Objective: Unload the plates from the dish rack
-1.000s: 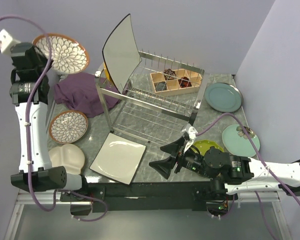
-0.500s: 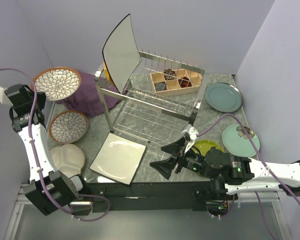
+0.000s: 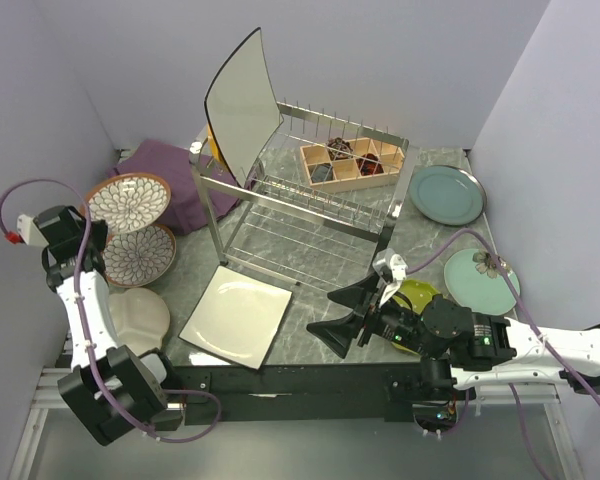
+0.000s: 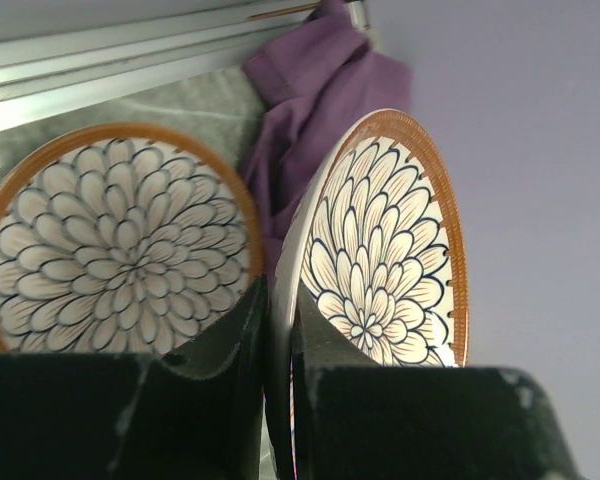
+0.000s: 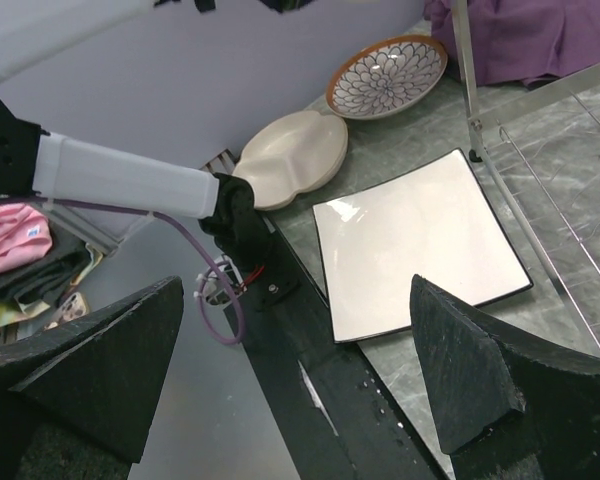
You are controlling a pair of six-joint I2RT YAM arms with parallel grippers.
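While left jaws pinch it, patterned plate (image 4: 380, 260) tilts.

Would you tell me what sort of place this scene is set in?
Likely a lab test cell mimicking a kitchen counter: plain lavender walls, a dish rack on a marble-look table, two robot arms.

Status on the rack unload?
Left gripper shut on patterned plate, by its twin on the table. Right gripper open, empty. One square plate upright in dish rack. Wooden box behind rack, apart from it.
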